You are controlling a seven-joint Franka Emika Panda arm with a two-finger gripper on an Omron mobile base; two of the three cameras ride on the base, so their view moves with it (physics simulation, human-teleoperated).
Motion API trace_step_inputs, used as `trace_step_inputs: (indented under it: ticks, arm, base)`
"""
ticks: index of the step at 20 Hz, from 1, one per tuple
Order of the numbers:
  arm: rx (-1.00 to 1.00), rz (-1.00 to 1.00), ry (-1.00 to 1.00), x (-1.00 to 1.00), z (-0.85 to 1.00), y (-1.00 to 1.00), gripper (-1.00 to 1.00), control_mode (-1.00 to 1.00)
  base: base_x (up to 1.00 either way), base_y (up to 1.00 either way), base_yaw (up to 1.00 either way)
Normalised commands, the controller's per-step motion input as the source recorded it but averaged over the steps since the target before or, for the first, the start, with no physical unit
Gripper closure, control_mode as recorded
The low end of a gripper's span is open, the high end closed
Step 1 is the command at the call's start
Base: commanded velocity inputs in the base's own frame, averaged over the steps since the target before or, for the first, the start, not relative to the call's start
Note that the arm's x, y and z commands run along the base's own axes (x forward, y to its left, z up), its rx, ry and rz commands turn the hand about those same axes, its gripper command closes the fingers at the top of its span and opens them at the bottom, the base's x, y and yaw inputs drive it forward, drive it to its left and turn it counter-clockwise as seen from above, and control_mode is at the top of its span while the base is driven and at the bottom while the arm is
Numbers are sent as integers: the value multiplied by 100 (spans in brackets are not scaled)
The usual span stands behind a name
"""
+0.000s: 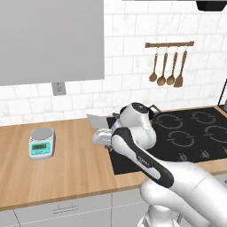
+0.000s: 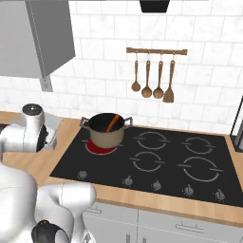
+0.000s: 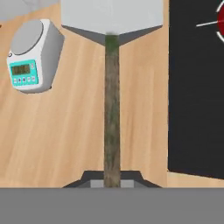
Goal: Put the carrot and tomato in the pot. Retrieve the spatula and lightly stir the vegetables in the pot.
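Observation:
My gripper (image 3: pixel 112 178) is shut on the dark thin handle of the spatula (image 3: pixel 112 109), low on the handle. Its flat grey blade (image 3: pixel 111 15) points away from the hand, over the wooden counter just left of the cooktop. The blade (image 1: pixel 95 119) also sticks out to the left of my hand in the left base view. The tan pot (image 2: pixel 107 130) stands on the red glowing rear-left burner, and the carrot (image 2: pixel 112 122) leans inside it. The tomato is hidden.
A small digital kitchen scale (image 1: pixel 42 142) sits on the wooden counter to the left of the spatula. The black cooktop (image 2: pixel 156 159) spreads to the right. Several wooden spoons and a wooden spatula hang from a rail (image 2: pixel 154 76) on the tiled wall.

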Motion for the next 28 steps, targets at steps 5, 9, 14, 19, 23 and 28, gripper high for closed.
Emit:
trace_step_inputs:
  ticks: [5, 9, 14, 19, 23, 28]
  arm:
    - [44, -39, 41, 2, 100, -74, 100, -100]
    - [49, -32, 44, 28, 100, -54, 100, -100]
    - [46, -25, 39, 64, 83, -37, 100, -100]
    - [39, -25, 36, 69, 36, -18, 100, -100]
    - [29, -38, 28, 58, 0, -24, 100, -100]
    - [27, -42, 11, 41, 8, -3, 100, -100]
  base:
    - [0, 0, 0]
    - [0, 0, 0]
    - [0, 0, 0]
    - [0, 0, 0]
    - [0, 0, 0]
    - [0, 0, 0]
